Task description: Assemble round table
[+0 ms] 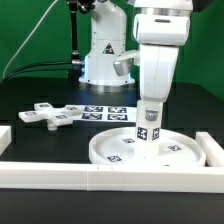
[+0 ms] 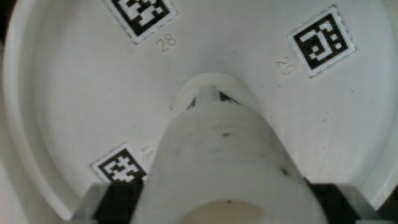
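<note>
From the exterior view's left we see the cross piece (image 1: 47, 115) lying on the black worktop (image 1: 30, 85), then the marker board (image 1: 105, 113), then the hand (image 1: 148, 116) clamped on the post (image 1: 148, 135) (upright, tags showing), which stands at the middle of the round disc (image 1: 112, 152), behind a long white rail (image 1: 100, 182).

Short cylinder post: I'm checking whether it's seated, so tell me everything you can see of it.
The short cylinder post looks like smooth white plastic with black-and-white square tags on its side. It stands upright, its top clamped between the fingers of the hand. Its lower end meets the middle of the round disc; whether it is fixed there cannot be told.
</note>
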`<state>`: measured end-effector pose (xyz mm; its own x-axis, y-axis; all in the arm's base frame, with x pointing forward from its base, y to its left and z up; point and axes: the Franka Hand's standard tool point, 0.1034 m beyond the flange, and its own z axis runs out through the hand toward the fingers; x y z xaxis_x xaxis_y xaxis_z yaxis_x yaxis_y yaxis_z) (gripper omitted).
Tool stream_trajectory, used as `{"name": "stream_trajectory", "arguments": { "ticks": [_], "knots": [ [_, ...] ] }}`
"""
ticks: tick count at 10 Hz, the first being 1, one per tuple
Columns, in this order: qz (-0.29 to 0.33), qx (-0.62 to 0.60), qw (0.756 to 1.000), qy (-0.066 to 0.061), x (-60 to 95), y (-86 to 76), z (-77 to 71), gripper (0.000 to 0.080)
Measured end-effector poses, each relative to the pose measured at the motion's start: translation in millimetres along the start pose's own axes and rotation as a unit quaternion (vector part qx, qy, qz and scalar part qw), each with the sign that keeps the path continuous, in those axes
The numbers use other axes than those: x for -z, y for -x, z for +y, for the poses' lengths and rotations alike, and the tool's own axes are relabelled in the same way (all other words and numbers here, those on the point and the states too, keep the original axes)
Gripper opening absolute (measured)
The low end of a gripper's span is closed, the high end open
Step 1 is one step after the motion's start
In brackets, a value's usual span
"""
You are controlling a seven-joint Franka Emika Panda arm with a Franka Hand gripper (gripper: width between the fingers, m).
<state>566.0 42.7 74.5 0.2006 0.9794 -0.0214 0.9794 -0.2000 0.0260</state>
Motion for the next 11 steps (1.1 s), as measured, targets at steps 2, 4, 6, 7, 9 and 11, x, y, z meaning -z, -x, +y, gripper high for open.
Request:
{"name": "stream_trajectory", "arguments": {
  "ticks": [2,4,6,7,9,11],
  "knots": [
    [-0.001,-0.102,0.995,-0.007,-0.3,-0.2,-2.0,0.0407],
    [-0.002,-0.2,0.98,-0.014,-0.3,0.6,-3.5,0.0407],
    [0.001,-0.288,0.957,-0.015,-0.4,1.4,-3.7,0.0407],
    [0.001,-0.323,0.946,-0.015,-0.5,1.6,-3.7,0.0407],
    [0.001,-0.379,0.925,-0.016,-0.7,1.7,-3.9,0.0407],
    [0.006,-0.481,0.876,-0.024,-0.8,2.9,-3.1,0.0407]
  ]
}}
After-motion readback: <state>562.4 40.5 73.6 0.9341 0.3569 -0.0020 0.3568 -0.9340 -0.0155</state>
